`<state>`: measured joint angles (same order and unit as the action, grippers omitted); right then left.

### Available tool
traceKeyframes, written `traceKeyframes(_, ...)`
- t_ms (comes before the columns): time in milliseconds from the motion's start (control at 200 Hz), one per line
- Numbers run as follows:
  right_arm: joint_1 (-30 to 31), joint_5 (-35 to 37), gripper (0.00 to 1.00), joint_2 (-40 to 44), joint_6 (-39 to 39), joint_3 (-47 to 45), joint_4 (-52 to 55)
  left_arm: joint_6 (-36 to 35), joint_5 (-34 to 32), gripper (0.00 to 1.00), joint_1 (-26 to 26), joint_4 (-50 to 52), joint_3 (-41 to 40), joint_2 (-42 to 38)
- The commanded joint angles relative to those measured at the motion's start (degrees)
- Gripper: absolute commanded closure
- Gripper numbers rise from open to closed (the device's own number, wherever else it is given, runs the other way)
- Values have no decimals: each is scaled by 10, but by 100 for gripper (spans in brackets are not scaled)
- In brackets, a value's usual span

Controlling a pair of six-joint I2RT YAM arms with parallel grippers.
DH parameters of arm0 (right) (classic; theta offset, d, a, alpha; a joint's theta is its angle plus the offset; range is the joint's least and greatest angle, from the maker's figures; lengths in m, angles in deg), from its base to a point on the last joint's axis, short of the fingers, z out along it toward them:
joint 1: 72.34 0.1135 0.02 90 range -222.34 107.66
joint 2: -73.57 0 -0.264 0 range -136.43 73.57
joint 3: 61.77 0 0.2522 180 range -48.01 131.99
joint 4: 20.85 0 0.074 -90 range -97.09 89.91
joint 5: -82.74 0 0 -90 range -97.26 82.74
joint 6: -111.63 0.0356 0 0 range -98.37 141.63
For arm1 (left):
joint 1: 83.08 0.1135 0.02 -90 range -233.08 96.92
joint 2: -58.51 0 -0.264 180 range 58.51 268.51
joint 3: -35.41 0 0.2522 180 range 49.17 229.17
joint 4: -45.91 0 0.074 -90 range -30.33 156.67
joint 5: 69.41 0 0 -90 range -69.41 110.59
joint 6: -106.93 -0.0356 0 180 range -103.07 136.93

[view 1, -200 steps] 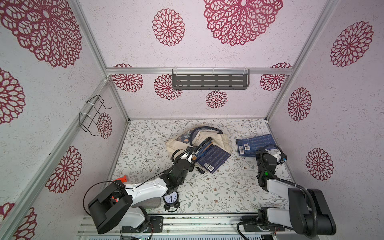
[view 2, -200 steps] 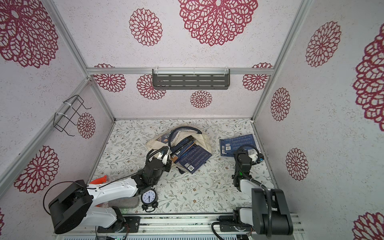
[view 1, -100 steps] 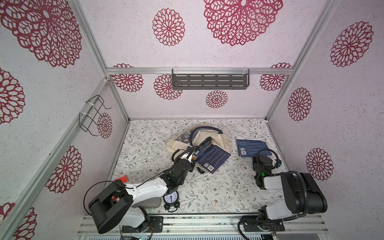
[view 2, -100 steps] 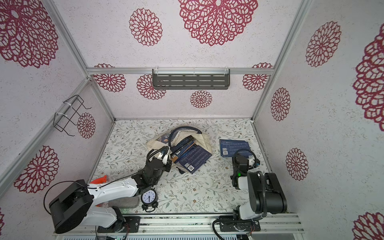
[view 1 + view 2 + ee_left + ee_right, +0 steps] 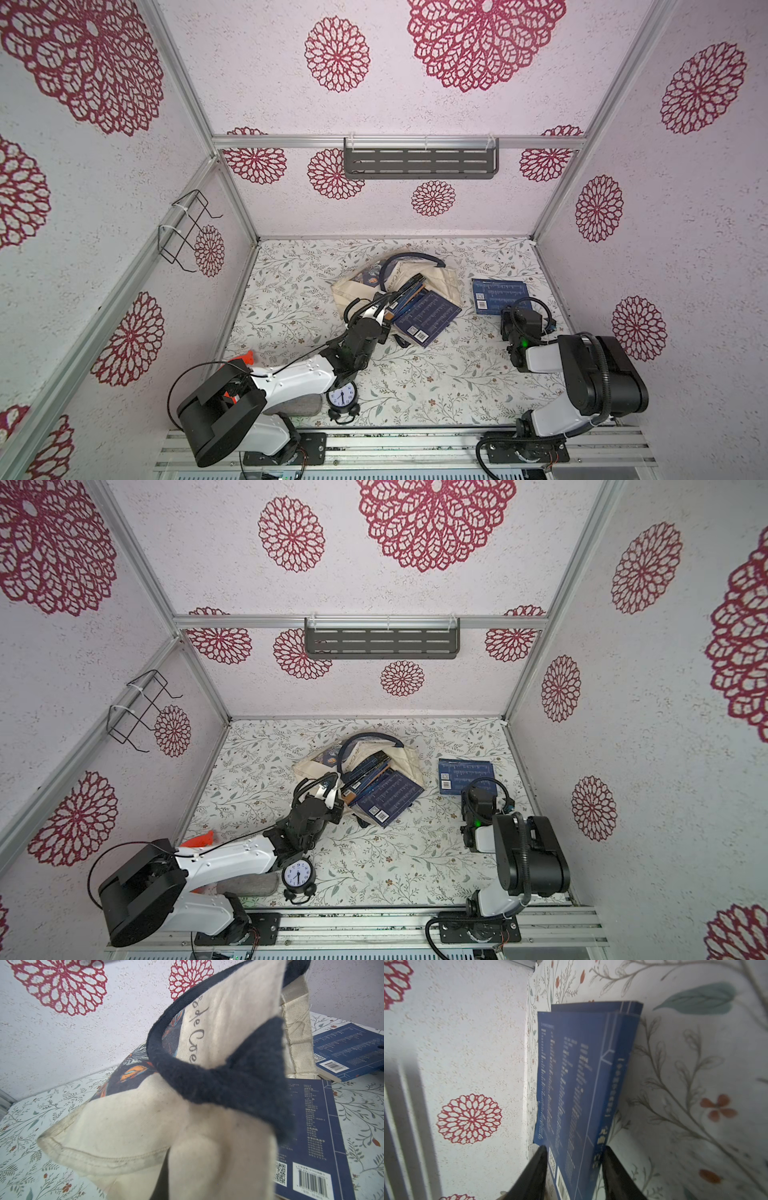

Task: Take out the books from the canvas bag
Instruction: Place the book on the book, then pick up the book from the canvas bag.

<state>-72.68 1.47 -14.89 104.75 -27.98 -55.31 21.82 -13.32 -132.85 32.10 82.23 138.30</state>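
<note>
Left hand (image 5: 380,311) tight on canvas bag (image 5: 446,278) rim; right hand (image 5: 575,1147) open astride navy book (image 5: 581,1074) edge, wall (image 5: 467,1043) near.

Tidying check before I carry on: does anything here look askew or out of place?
Yes. The canvas bag lies crumpled, and books jut from its mouth in a skewed, overlapping fan. A stack of navy books lies flat apart from it. An alarm clock stands near the front edge.
</note>
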Motion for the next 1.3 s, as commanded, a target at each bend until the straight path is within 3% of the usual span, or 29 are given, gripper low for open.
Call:
traceKeyframes(0, -2, 5, 43, 42, 0, 5, 25, -5, 10, 100, -7, -14, 18, 6)
traceKeyframes(300, -1, -26, 13, 119, -12, -5, 111, -5, 9, 100, -6, -14, 17, 0)
traceKeyframes(450, 16, -35, 6, 218, -110, 12, 213, -2, 12, 100, -7, -16, 15, -3)
traceKeyframes(535, 54, -43, 6, 263, -170, 29, 266, -2, 13, 100, -8, -17, 15, -2)
traceKeyframes(670, 122, -80, 12, 309, -177, 3, 269, -2, 13, 100, -8, -17, 14, -2)
traceKeyframes(831, 225, -30, 20, 332, -189, -20, 307, -1, 13, 100, -7, -20, 13, -4)
traceKeyframes(956, 255, -50, 28, 307, -171, -52, 221, -1, 17, 100, -8, -21, 13, -2)
traceKeyframes(1296, 300, -74, 34, 187, -186, -10, 146, -4, 12, 100, -8, -27, 8, -7)
